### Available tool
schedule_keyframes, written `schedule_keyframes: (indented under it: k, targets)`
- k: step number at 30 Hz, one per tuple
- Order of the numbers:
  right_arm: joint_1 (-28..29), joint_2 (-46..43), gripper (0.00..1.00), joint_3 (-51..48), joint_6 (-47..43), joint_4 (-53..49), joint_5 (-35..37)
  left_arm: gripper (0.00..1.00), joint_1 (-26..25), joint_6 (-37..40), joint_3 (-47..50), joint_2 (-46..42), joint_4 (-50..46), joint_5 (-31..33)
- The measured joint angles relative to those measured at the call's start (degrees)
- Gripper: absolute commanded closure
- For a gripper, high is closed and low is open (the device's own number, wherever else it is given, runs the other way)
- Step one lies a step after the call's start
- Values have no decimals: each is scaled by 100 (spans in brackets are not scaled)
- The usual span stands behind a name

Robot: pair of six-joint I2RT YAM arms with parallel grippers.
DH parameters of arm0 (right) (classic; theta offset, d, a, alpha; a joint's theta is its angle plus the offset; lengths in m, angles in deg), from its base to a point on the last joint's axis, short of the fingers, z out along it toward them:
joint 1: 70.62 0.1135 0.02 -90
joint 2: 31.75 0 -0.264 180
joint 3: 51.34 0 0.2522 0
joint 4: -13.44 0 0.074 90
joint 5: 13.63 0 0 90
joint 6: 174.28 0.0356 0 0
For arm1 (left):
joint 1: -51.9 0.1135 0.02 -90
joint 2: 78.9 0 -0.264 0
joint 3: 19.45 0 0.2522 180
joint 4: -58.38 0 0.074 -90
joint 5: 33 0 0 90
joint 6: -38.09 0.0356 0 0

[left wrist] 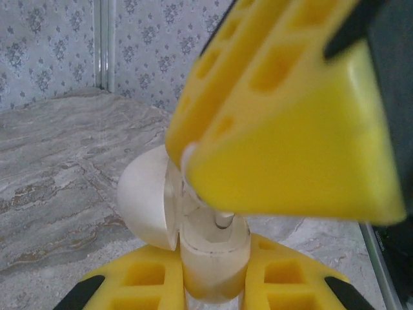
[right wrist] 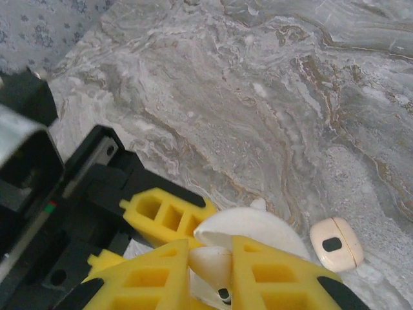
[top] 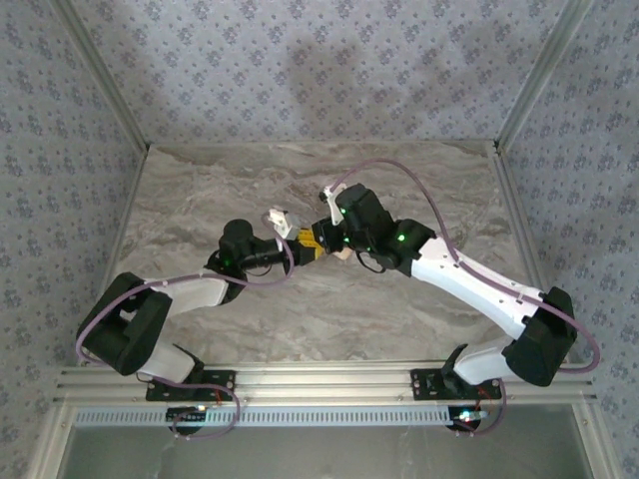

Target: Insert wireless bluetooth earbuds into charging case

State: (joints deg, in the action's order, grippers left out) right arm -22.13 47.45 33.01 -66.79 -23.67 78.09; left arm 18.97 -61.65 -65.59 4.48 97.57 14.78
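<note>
The cream charging case (left wrist: 213, 258) stands upright between the yellow fingers of my left gripper (left wrist: 213, 274), which is shut on its body. Its round lid (left wrist: 147, 203) hangs open to the left. My right gripper (right wrist: 211, 255) is shut on a white earbud (right wrist: 210, 263) directly above the case. The earbud's stem tip (left wrist: 224, 219) touches the case's open top under the right gripper's yellow fingers (left wrist: 290, 129). The two grippers meet at mid-table, left gripper (top: 298, 243) against right gripper (top: 321, 245). Another cream charging case lies on the table to the right of the case lid (right wrist: 258, 227).
The marble table top (top: 419, 190) lies bare around the arms. Patterned walls with metal corner posts (top: 110, 90) close it in on three sides. The left gripper's black body and yellow finger (right wrist: 164, 213) sit close on the right wrist's left.
</note>
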Motion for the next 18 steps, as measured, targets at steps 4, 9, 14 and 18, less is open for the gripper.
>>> schedule_keyframes:
  k: [4, 9, 14, 18]
  targets:
    - [0, 0, 79, 17, -87, -61, 7, 83, -9, -42, -22, 0, -11, 0]
    - [0, 0, 62, 22, -192, -81, 7, 83, -11, -46, -48, 0, -52, 4]
    - [0, -2, 53, 83, -236, -70, -120, 83, -11, -83, -90, 0, -90, 20]
    - [-116, -50, 46, 92, -238, -59, -380, 83, -9, -76, -92, -17, -111, 17]
